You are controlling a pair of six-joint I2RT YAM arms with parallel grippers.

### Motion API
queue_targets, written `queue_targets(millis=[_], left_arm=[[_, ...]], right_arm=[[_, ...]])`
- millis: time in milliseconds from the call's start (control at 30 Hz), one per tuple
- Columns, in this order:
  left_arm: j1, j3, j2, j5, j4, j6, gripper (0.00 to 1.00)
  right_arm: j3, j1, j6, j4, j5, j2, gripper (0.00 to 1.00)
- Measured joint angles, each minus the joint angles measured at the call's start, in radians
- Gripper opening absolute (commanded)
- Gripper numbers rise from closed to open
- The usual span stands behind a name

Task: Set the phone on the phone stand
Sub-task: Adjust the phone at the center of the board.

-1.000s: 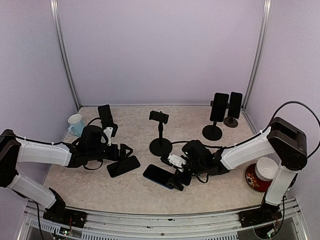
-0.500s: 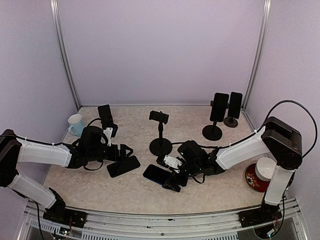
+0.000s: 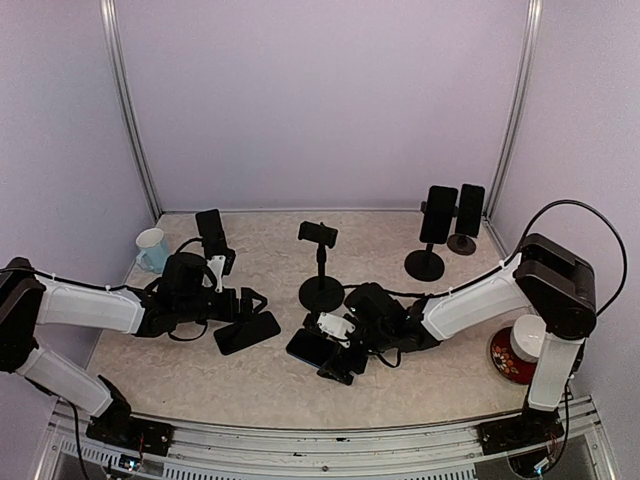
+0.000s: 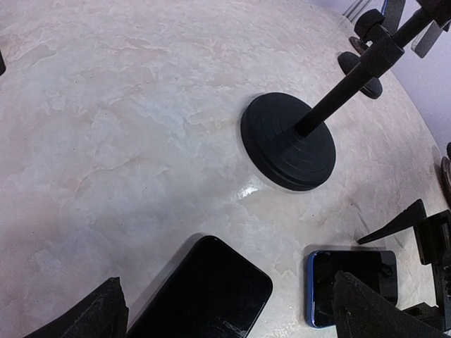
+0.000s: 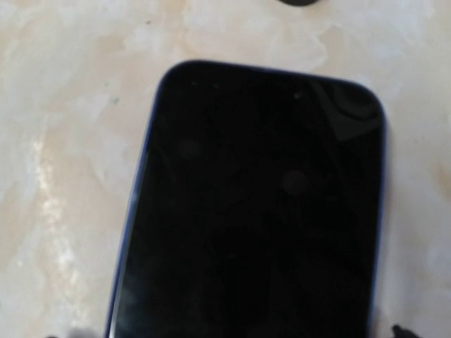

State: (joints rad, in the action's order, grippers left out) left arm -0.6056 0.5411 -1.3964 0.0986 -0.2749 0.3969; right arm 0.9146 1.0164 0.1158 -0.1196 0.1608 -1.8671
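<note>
right pincer (image 3: 335, 358): released, low above blue phone (image 5: 254, 204) lying flat beneath it, likely to straddle its edges | left pincer (image 3: 250, 305): released, empty, black phone (image 3: 247, 332) just ahead

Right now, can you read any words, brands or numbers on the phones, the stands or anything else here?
None can be read. The blue-edged phone has a dark, blank screen, the black phone too. The mug looks plain; the red dish is too small to tell.
</note>
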Motion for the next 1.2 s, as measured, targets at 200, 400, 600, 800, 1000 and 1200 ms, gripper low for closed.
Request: queue_targets(millis=[200,400,600,800,1000,1200], left_arm=[[-0.002,-0.002,-0.003,0.0,-0.008,0.001,0.99],[-0.003,-0.01,-0.003,0.0,-0.01,0.003,0.99],[-0.003,-0.011,-0.003,0.0,-0.01,0.003,0.99],[-0.003,-0.012,-0.004,0.0,-0.01,0.003,0.99],[-0.003,-0.013,-0.006,0.0,-0.011,0.004,0.99],[-0.006,-0.014,-0.01,0.002,-0.013,0.005,0.99]], right_arm=[[0.018,0.004,-0.006,0.008,-0.021,-0.011,0.92],[0.049,0.015,-0.012,0.031,-0.075,-0.023,0.95],[0.084,0.031,-0.011,0.041,-0.122,-0.043,0.91],[0.102,0.035,-0.008,0.045,-0.135,-0.055,0.77],[0.116,0.042,0.005,0.048,-0.148,-0.059,0.62],[0.108,0.042,0.018,0.039,-0.175,-0.058,0.6]])
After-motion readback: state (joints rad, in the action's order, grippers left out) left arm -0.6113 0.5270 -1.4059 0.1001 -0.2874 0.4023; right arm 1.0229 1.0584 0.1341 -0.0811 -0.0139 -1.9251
